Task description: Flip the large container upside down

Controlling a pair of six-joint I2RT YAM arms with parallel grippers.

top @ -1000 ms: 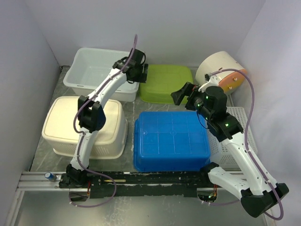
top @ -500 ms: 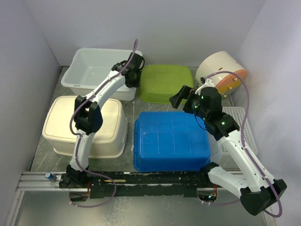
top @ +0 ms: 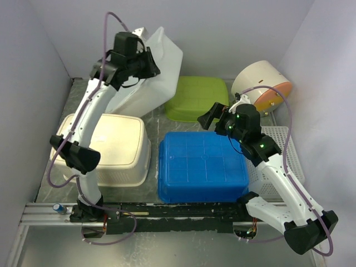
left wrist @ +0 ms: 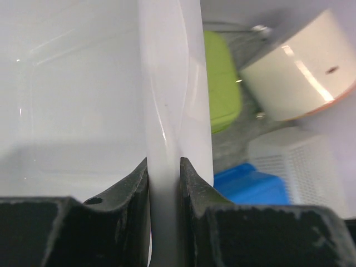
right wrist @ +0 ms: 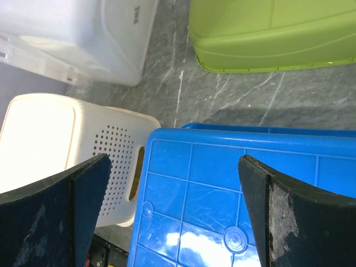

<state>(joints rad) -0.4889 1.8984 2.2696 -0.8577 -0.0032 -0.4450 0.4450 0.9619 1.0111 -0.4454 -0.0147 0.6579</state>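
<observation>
Clearly the large translucent white plastic container stands tipped on edge at the far left of the surface, its upper rim pinched in the left hand (nearer by far); the right hand hangs wide open, well apart.

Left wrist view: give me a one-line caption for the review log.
Left gripper clamped on the rim of the white container, green tub and blue bin beyond.

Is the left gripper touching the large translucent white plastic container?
Touching. In the left wrist view, the left gripper clamps the rim of the large translucent white plastic container, both fingers pressed against it without gap.
</observation>
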